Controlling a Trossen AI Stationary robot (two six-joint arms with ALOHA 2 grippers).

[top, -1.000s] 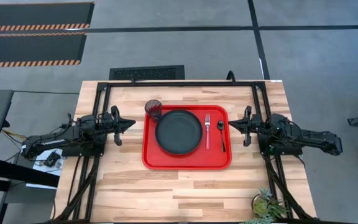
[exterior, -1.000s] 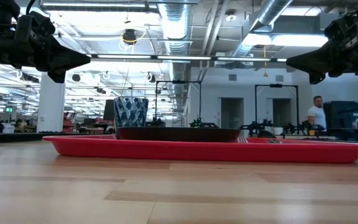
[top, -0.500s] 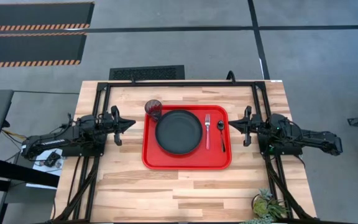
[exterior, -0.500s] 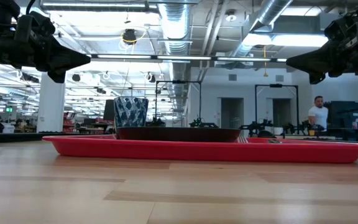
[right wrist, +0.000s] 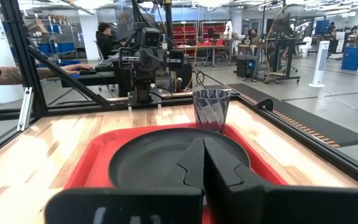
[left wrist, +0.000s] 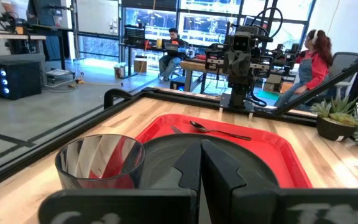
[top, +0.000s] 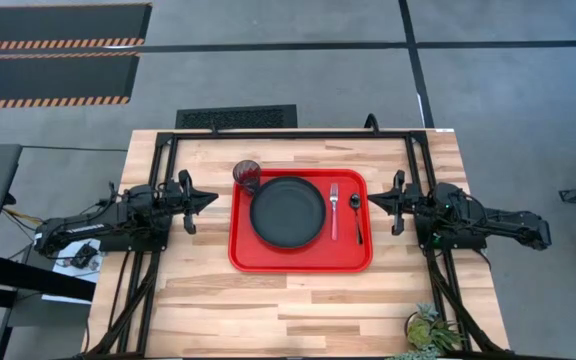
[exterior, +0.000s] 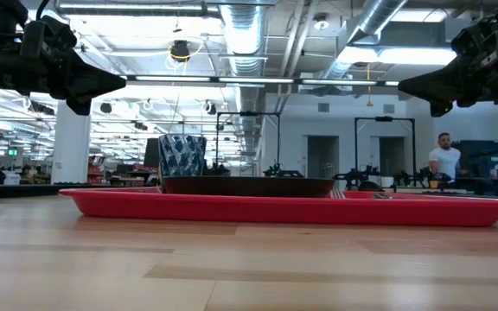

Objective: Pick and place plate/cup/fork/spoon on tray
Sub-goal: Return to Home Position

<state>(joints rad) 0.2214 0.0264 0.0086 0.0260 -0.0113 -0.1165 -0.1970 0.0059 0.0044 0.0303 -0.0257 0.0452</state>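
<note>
From my remote station I read the task as essentially complete, with one item to verify. Nearest the front edge of the tabletop (top: 298, 300) there is only bare wood and a small potted plant (top: 430, 330) at the right front corner. Beyond that lies the tray (top: 298, 260), roughly centred between the two arms. The plate (top: 287, 211) rests flat in the tray's left and middle portion. The fork (top: 333, 211) lies just to the right of the plate, tines pointing to the far side, and the spoon (top: 355, 216) lies parallel beside it, nearer the tray's right rim; both are inside the rim. The cup (top: 246, 174) stands upright at the tray's far left corner, just beside the plate. In the overhead view it overlaps the corner rim, so I cannot confirm whether its base sits fully inside; the table-level view shows the cup (exterior: 182, 155) behind the rim and does not settle this. The left hand (top: 208, 199) is held above the tabletop beside the tray's left edge, clenched and empty, its fingers (left wrist: 219, 171) meeting with no gap in its own wrist view. The right hand (top: 375, 201) is off the tray's right edge, likewise clenched on nothing, fingers (right wrist: 219, 165) pressed together. My judgement: four items placed, nothing left to pick up, and only the cup's seating may need correction.
</note>
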